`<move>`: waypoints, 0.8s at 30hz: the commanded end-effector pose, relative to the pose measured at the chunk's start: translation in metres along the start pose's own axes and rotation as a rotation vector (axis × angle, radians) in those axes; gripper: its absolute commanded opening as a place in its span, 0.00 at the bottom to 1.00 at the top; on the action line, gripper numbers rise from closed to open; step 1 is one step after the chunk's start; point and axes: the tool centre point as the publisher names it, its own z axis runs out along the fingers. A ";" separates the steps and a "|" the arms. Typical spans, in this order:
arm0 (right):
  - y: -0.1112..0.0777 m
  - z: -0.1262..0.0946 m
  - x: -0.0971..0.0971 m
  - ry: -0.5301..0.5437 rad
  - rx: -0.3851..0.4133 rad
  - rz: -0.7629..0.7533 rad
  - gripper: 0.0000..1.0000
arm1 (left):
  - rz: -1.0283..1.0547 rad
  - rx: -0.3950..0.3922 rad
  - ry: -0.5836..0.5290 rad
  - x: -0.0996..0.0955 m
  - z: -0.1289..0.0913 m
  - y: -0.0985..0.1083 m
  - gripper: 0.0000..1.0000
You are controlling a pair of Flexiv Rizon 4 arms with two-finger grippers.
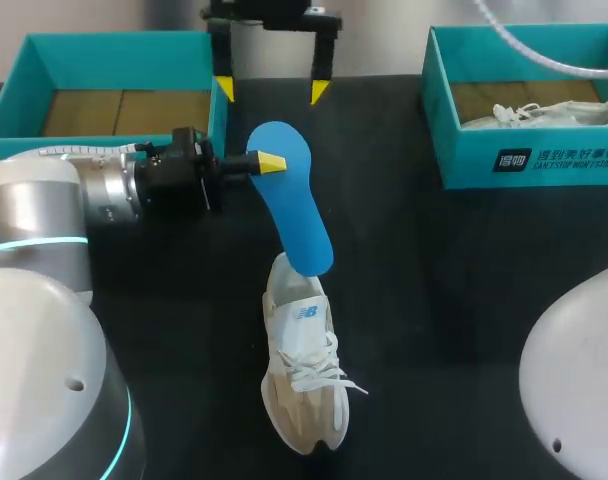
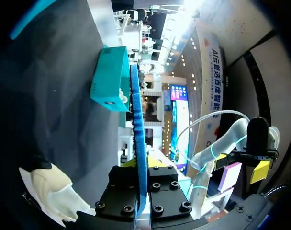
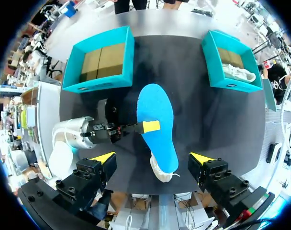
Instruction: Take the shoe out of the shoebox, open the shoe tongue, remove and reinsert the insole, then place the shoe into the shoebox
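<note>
In the head view's upper left stands an empty teal shoebox (image 1: 114,48). Our left gripper (image 1: 269,161), coming in from the left, is clamped on the blue insole (image 1: 296,205). Only the left wrist view shows it edge-on, pinched between both fingers. The insole's lower end hangs over the heel of the white shoe (image 1: 302,380), lower centre on the black table (image 1: 434,300); we cannot tell whether they touch. Our right gripper (image 1: 271,90), top centre, gapes wide, holding nothing. Upper right, a second shoebox (image 1: 464,165) holds another shoe (image 1: 544,112). Black print marks that box's front, and a logo marks the white shoe's tongue.
</note>
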 end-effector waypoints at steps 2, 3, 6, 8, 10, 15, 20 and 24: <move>0.001 0.004 0.011 -0.155 -0.004 -0.013 1.00 | 0.000 0.002 -0.003 0.001 0.000 0.001 0.00; 0.001 0.004 0.011 -0.143 -0.005 -0.010 1.00 | 0.000 0.002 -0.003 0.001 0.000 0.001 0.00; 0.000 0.000 0.005 -0.073 -0.018 0.007 1.00 | 0.000 0.002 -0.003 0.001 0.000 0.001 0.00; -0.001 -0.006 -0.004 -0.017 -0.029 0.034 1.00 | 0.000 0.002 -0.003 0.001 0.000 0.001 0.00; -0.002 -0.010 -0.013 0.028 -0.034 0.056 1.00 | 0.000 0.002 -0.003 0.001 0.000 0.001 0.00; -0.007 -0.014 -0.038 0.218 -0.044 0.099 1.00 | 0.000 0.002 -0.003 0.001 0.000 0.001 0.00; -0.009 -0.011 -0.061 0.363 -0.025 0.156 1.00 | 0.000 0.002 -0.003 0.001 0.000 0.001 0.00; -0.011 -0.006 -0.073 0.465 -0.023 0.178 1.00 | 0.000 0.002 -0.003 0.001 0.000 0.001 0.00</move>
